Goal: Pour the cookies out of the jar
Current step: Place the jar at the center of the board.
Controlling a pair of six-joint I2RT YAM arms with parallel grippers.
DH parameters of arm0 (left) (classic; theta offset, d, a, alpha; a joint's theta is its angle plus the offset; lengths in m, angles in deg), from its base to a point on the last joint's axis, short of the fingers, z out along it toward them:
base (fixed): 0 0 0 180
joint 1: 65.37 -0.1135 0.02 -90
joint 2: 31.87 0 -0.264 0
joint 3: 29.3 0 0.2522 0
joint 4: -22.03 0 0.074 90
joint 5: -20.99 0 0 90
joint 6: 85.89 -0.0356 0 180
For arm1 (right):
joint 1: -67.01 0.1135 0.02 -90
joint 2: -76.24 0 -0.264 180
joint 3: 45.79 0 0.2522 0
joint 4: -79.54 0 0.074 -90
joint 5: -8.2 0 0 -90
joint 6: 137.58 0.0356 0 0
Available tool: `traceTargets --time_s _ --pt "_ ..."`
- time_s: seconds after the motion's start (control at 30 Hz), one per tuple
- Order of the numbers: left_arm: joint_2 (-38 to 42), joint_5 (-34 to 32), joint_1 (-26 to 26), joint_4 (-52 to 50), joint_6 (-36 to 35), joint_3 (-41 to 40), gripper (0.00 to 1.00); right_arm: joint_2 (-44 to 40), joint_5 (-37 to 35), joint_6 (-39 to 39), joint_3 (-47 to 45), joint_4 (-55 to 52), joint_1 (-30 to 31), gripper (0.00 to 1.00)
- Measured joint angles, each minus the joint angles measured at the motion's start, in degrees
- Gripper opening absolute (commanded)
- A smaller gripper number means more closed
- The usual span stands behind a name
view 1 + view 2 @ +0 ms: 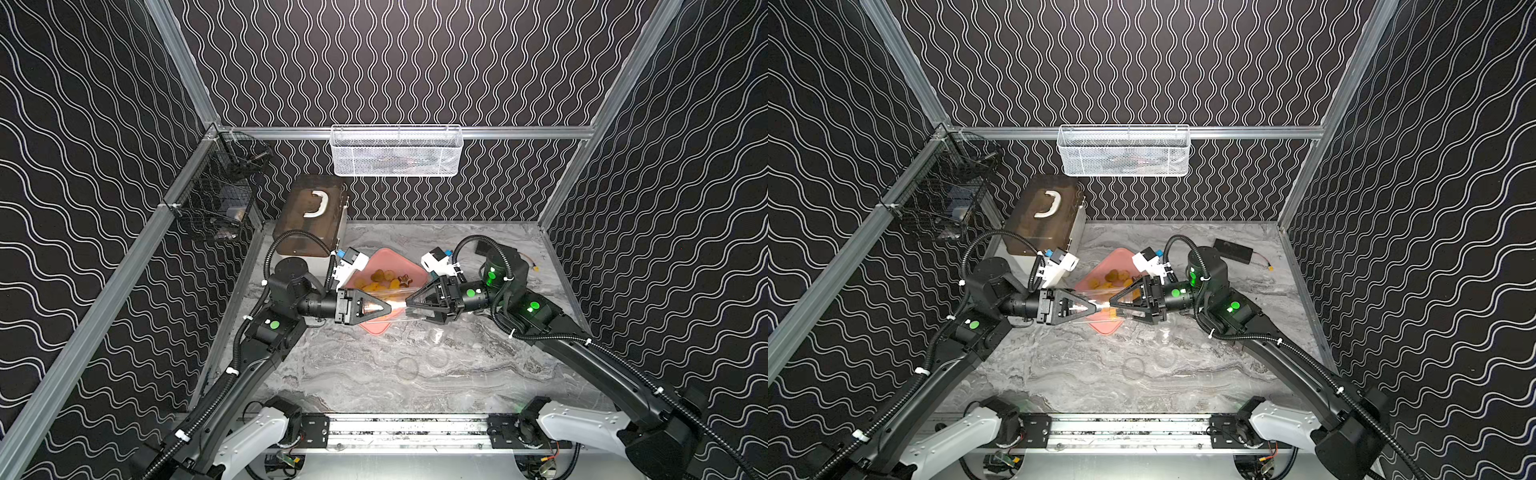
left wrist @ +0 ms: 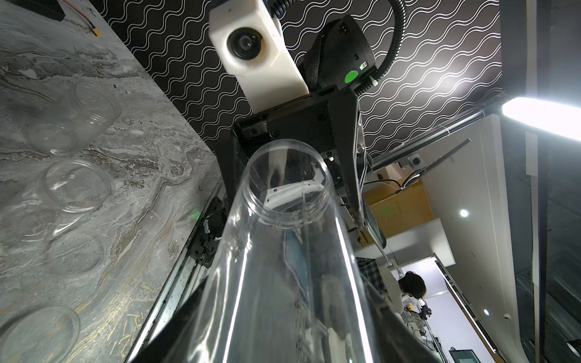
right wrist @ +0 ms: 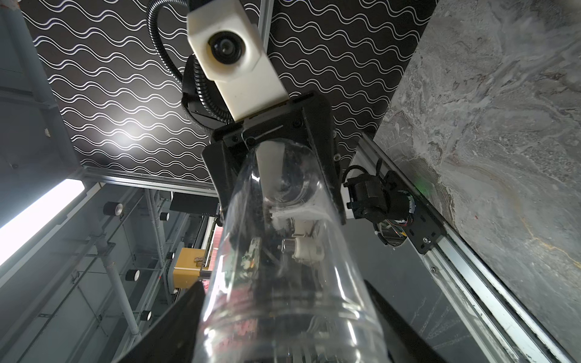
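A clear jar hangs level over the pink tray. It looks empty in both wrist views. My left gripper is shut on the jar's base end. My right gripper faces it. Its fingers stand close on both sides of the threaded mouth end of the jar, a little apart from it. The cookies, orange-yellow and a few brown, lie in the tray behind the jar.
Empty clear jars and lids lie on the marble table in front of the tray. A brown box with a white handle stands at the back left. A white mesh basket and a black wire basket hang on the walls.
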Motion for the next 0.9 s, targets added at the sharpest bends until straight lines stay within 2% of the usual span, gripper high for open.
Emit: traceTargets --time_s 0.43,0.6,0.7,0.9 --pt "-0.09 0.00 0.20 -1.44 -1.46 0.44 0.38 -0.04 0.11 0.02 -0.57 0.24 0.04 0.65" --pt "-0.09 -0.02 0.24 -3.17 -2.58 1.09 0.42 -0.15 0.11 0.00 -0.66 0.35 0.04 0.64" --pt "-0.09 0.00 0.24 -3.85 -3.02 1.27 0.53 -0.26 0.09 -0.02 -0.70 0.35 0.04 0.64" --pt "-0.20 -0.79 0.24 -6.56 -4.59 2.32 0.94 -0.28 0.11 -0.17 -0.70 0.39 0.09 0.64"
